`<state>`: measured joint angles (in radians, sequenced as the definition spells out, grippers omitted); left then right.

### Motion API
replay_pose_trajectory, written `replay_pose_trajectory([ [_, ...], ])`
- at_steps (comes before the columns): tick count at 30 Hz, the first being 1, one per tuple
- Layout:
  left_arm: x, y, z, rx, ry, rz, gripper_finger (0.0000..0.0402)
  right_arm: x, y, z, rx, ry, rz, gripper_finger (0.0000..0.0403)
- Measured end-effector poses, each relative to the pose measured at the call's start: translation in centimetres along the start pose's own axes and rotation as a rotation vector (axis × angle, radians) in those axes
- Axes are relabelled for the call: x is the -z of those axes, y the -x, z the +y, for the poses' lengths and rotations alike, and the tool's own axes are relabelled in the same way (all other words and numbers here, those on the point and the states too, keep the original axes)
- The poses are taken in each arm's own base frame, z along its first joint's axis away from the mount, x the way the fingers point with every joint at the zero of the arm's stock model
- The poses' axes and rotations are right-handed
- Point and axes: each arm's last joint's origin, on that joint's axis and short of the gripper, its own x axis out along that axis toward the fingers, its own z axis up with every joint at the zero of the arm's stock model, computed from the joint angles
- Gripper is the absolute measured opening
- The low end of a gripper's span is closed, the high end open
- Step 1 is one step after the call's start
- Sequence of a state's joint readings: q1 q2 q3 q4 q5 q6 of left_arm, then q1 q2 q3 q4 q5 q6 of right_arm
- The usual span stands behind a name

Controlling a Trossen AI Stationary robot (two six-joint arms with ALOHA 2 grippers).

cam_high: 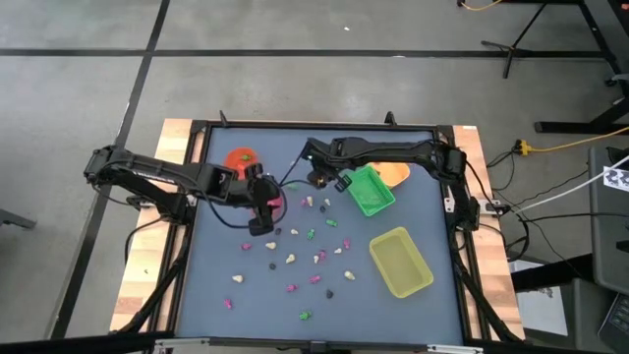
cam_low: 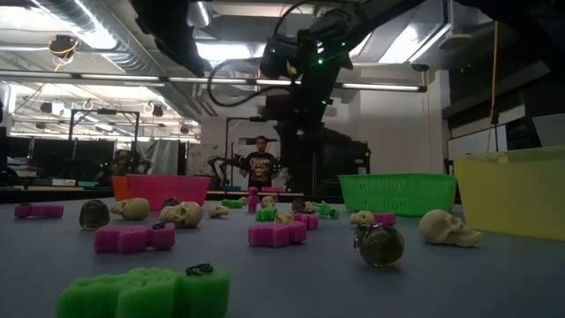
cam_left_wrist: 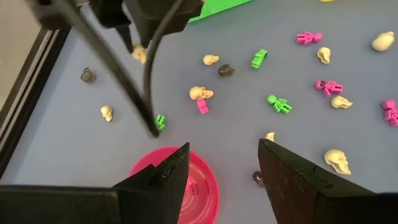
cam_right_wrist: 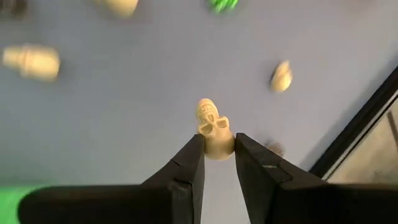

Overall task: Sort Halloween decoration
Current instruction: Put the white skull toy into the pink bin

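Pinching cream skull trinket [cam_right_wrist: 213, 127], right hand [cam_right_wrist: 217, 149]; left hand [cam_left_wrist: 224, 165] spread above round pink cup [cam_left_wrist: 202, 186].

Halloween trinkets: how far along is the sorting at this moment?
Early. Little looks done: most trinkets lie scattered on the table, and the yellow tray looks empty. In hand: the right gripper pinches a cream skull near the green tray. The left gripper hangs open over the pink cup. Nearly everything remains.

- Scattered trinkets [cam_high: 295, 259] crowd the table's [cam_high: 216, 295] middle.
- Green tray [cam_high: 371, 191] and yellow tray [cam_high: 400, 262] block the right side.
- Left front corner lies open.
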<state>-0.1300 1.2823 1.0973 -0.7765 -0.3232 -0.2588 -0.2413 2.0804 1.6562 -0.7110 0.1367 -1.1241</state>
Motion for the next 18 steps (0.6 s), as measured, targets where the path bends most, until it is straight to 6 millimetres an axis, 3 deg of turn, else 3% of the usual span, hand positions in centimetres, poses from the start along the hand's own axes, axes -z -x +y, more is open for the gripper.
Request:
replay_pose_trajectory([
  [11,0.2,0.3,-0.8,0.021,-0.025,-0.004,0.0176,-4.5,0.9,-0.9,0.144,-0.023,-0.388,0.0083],
  [18,0.3,0.5,-1.4,0.038,-0.044,-0.008,0.0176,-7.0,-0.4,-0.6,0.183,-0.01,-0.523,0.0083],
])
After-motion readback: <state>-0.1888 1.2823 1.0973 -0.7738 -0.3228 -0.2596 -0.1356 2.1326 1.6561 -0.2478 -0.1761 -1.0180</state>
